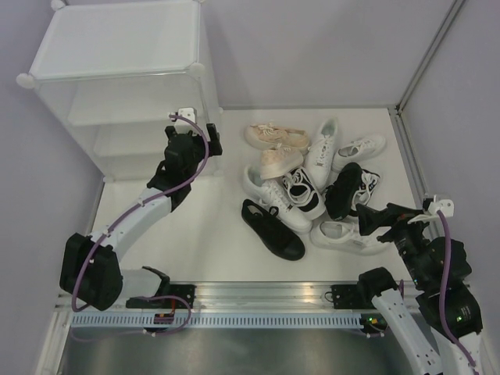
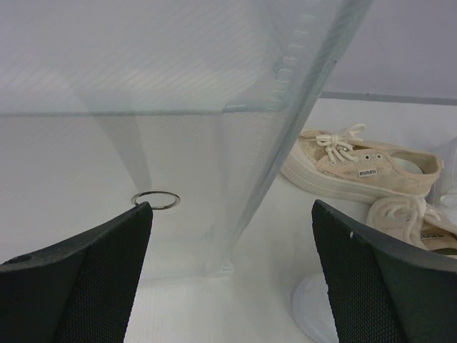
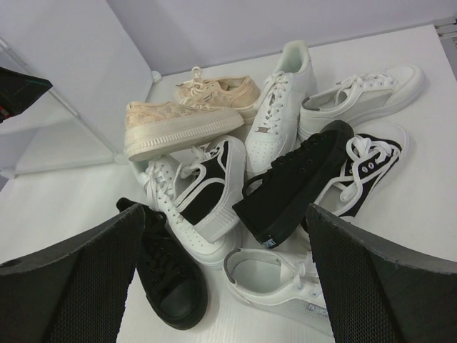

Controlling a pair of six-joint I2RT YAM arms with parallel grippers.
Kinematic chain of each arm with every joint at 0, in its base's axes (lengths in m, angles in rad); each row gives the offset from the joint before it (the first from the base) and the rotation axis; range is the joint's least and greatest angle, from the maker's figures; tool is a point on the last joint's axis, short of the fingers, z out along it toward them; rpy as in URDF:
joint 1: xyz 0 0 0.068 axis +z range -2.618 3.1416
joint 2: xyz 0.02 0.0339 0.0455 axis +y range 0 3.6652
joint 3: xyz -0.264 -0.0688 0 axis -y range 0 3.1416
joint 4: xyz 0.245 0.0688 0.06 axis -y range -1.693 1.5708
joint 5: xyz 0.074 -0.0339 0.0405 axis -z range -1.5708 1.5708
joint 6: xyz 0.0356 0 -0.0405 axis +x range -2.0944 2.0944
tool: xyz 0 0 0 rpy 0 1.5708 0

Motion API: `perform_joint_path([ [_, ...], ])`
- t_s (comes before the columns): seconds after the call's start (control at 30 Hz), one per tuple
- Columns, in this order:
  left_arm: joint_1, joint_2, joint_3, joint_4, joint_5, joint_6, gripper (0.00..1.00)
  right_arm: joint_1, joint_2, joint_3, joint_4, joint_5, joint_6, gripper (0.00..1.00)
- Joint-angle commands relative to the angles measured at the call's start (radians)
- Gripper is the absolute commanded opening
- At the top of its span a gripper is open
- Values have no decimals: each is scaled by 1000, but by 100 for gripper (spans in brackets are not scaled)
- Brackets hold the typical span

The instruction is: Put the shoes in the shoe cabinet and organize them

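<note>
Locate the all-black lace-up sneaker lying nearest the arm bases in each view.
Top external: the all-black lace-up sneaker lies just below centre, at the near-left edge of the shoe pile.
Left wrist: not in this picture.
Right wrist: the same sneaker is at bottom left of centre, toe towards the camera.
Shared landmark: the beige lace-up sneakers show in all three views.

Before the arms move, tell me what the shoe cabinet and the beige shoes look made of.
Shoe cabinet: likely frosted translucent plastic; shelves show dimly through its panels. Beige shoes: apparently matte woven fabric uppers, on ribbed, rubbery-looking soles.
</note>
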Motion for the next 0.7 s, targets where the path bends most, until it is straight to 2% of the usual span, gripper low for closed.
perform_joint_path([
  [0.0,-5,16,35,42,-27,-8,95,6,-19,-5,31,23,-1,98],
  [0.67,-2,25,120,-44,88,-39,95,5,-55,4,8,17,-1,98],
])
